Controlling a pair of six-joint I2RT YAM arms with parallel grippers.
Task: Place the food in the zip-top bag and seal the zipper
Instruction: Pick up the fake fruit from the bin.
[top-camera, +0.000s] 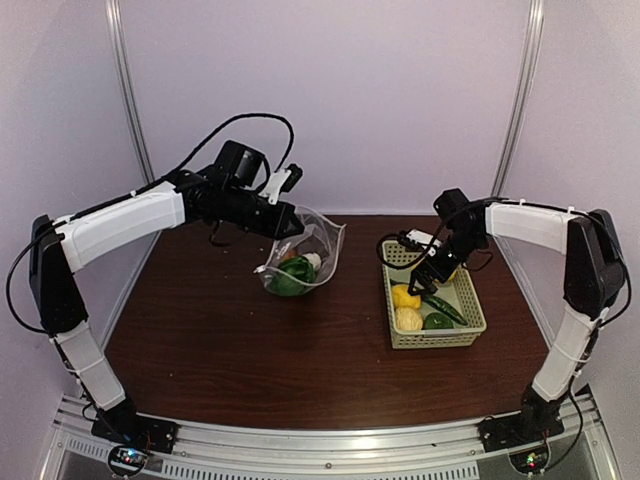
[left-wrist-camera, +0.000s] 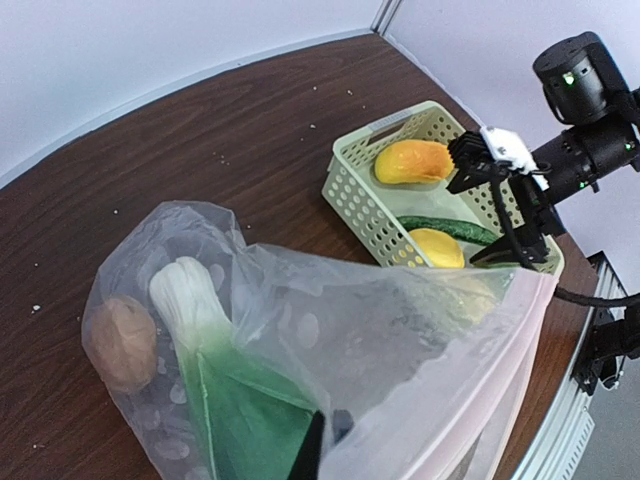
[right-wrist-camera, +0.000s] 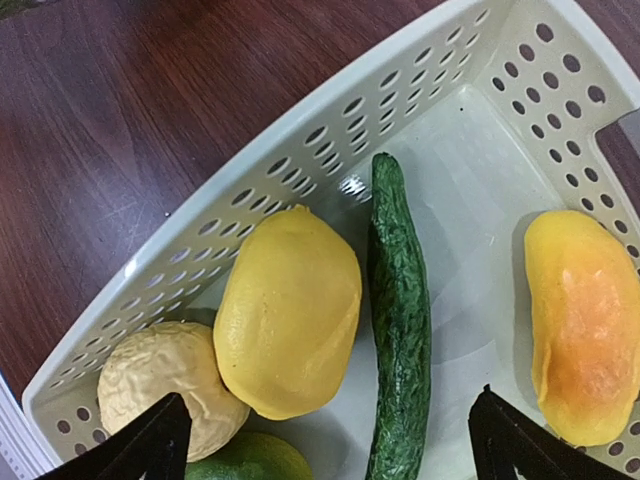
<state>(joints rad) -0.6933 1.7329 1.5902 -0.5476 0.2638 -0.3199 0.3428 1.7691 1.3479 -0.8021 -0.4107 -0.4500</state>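
The clear zip-top bag hangs from my left gripper, which is shut on its upper edge above the table. Inside lie a leafy green bok choy and a brown round piece. The zipper runs as a pale strip along the bag's open mouth. My right gripper hovers open over the pale green basket, with nothing between its fingers. Below it lie a yellow lemon, a green cucumber, an orange-yellow piece, a pale wrinkled round piece and a green piece.
The basket stands on the right of the dark wooden table, about a hand's width from the bag. Pale walls close the back and sides. Both arm bases sit at the near edge.
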